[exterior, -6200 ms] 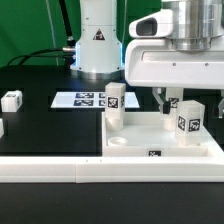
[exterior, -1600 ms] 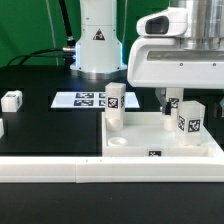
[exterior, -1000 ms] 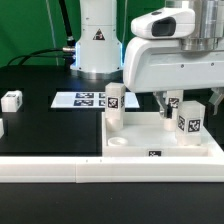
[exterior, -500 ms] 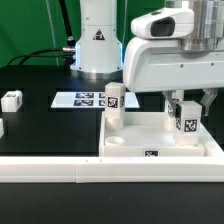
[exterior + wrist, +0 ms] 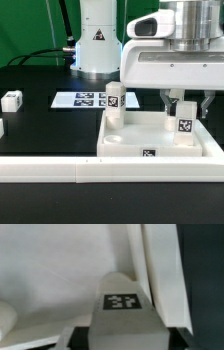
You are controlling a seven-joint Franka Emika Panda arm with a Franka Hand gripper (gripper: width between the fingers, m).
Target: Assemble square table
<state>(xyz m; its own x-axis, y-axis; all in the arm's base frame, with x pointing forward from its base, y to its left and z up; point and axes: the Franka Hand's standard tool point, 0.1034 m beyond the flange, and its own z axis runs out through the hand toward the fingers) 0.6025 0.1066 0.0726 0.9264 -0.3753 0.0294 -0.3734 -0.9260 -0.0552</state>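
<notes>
The tool (image 5: 183,103) pinches the top of the short white tagged plastic block leg (image 5: 185,128), standing at three o'clock on the large white square plastic slab (image 5: 125,150) in the exterior view. The leg seems light, stiff, rather slippery; its flat sides suit gripping.

square table (image 5: 122,150), leg (image 5: 184,127) smooth white plastic, faint sheen; work surface (image 5: 50,125) matt black.

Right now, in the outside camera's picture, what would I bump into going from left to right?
cut-off white piece at the edge → loose leg → marker board → standing leg → gripped leg
</notes>
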